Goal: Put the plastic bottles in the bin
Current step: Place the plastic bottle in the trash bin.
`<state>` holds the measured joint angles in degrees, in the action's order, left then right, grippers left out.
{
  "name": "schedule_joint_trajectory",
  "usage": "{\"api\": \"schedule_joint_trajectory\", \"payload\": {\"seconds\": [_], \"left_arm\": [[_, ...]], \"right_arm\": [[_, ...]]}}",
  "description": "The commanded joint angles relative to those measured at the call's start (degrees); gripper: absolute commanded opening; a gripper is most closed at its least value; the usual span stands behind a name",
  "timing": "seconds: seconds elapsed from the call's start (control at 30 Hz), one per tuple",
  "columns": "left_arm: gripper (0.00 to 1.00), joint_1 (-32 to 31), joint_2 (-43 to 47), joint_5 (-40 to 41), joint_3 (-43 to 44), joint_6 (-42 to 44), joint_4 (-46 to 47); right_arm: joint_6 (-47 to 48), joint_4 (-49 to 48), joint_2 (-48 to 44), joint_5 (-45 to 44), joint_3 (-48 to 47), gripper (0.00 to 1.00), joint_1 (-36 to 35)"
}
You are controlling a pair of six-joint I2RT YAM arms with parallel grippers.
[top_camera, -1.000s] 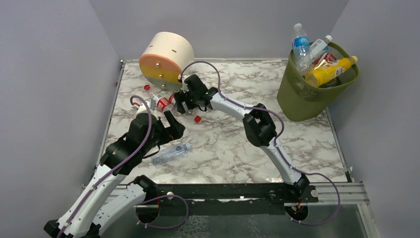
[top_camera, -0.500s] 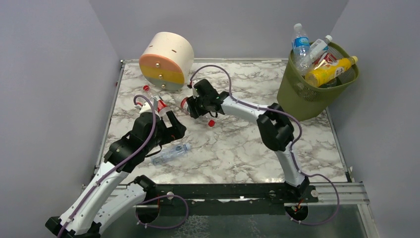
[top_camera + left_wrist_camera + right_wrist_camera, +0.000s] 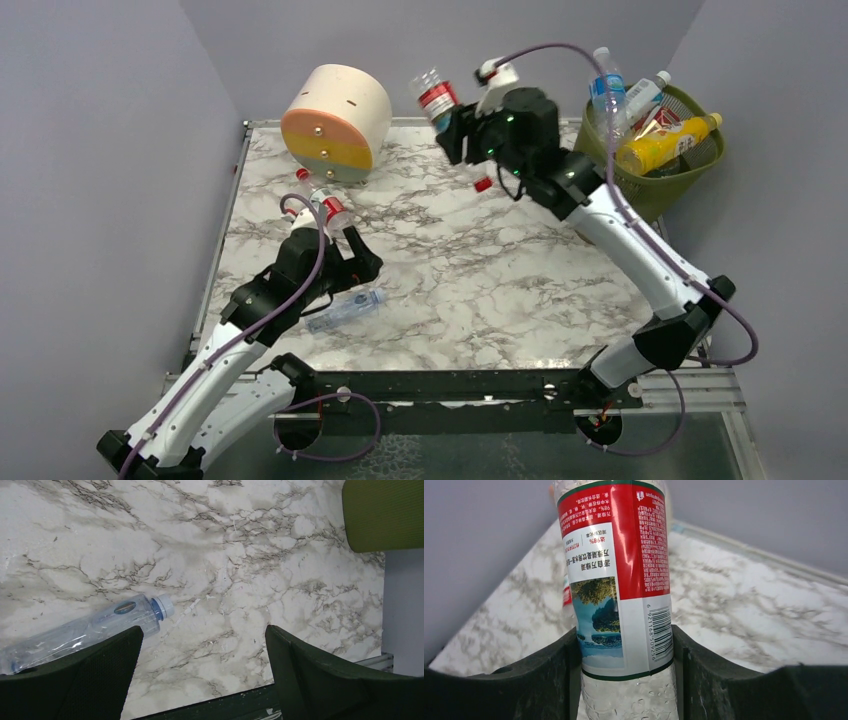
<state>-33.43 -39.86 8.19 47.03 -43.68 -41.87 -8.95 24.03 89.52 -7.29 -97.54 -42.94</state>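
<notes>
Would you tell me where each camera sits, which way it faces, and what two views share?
Top external: above, behind both arms; looks down on marble table, olive-green mesh bin.
Left wrist: faces down; open left end effector, clear plastic blue-capped bottle.
Right wrist: right end effector grips a red-labelled clear plastic bottle, table beyond.
Shared: top shows both bottles.

Right arm high, left arm low.
The right arm stretches up toward 12 o'clock, right gripper [image 3: 455, 128] clamped around a red-labelled bottle [image 3: 616, 555]; the left arm crouches at 8 o'clock, left gripper [image 3: 202, 650] spread wide above the tabletop.
</notes>
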Motion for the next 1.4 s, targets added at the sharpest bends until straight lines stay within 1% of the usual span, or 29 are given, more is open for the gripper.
{"api": "schedule_joint_trajectory", "payload": {"seconds": [0.0, 0.1, 0.2, 0.27, 0.37, 0.5, 0.57, 0.63, 0.7, 0.8, 1.0, 1.37], "left_arm": [[0.99, 0.3, -0.2, -2.5, -1.6, 0.4, 4.3], [0.99, 0.2, -0.8, -3.1, -2.0, 0.4, 5.4], [0.99, 0.3, -1.6, -3.2, -1.8, 0.8, 6.0], [0.99, 0.3, -2.1, -3.1, -1.6, 1.2, 6.5], [0.99, 0.3, -3.0, -2.9, -1.5, 2.0, 7.2], [0.99, 0.3, -3.9, -3.3, -1.7, 2.4, 8.1], [0.99, 0.3, -4.1, -3.4, -2.1, 2.4, 8.5], [0.99, 0.3, -4.2, -3.6, -2.3, 2.7, 8.7], [0.99, 0.3, -4.4, -3.8, -2.3, 3.0, 8.7], [0.99, 0.3, -4.7, -3.8, -2.2, 3.8, 8.8], [0.99, 0.3, -5.1, -3.6, -2.0, 4.0, 8.8], [0.99, 0.3, -6.2, -3.9, -1.0, 5.1, 8.4]], "right_arm": [[-0.9, 5.9, -3.4, -4.0, -5.7, 0.51, 10.4], [-1.8, 5.5, -4.5, -4.0, -8.4, 0.51, 19.6], [-3.0, 4.4, -4.4, -3.3, -10.5, 0.50, 26.6], [-4.3, 4.7, -3.0, -3.1, -13.0, 0.50, 30.5], [-7.4, 9.1, 1.1, -2.6, -20.0, 0.50, 36.1], [-10.1, 12.9, 4.3, -2.0, -25.7, 0.49, 41.3], [-10.5, 12.8, 4.7, -2.8, -25.7, 0.49, 42.8], [-10.6, 11.0, 4.7, -4.0, -23.9, 0.50, 44.1], [-11.8, 9.6, 5.4, -3.2, -22.1, 0.50, 46.2], [-14.3, 10.2, 7.1, -1.8, -22.2, 0.50, 48.3], [-17.2, 10.9, 7.7, -4.0, -20.1, 0.52, 49.1], [-21.9, 7.9, 2.1, -7.4, -10.4, 0.52, 49.4]]}}
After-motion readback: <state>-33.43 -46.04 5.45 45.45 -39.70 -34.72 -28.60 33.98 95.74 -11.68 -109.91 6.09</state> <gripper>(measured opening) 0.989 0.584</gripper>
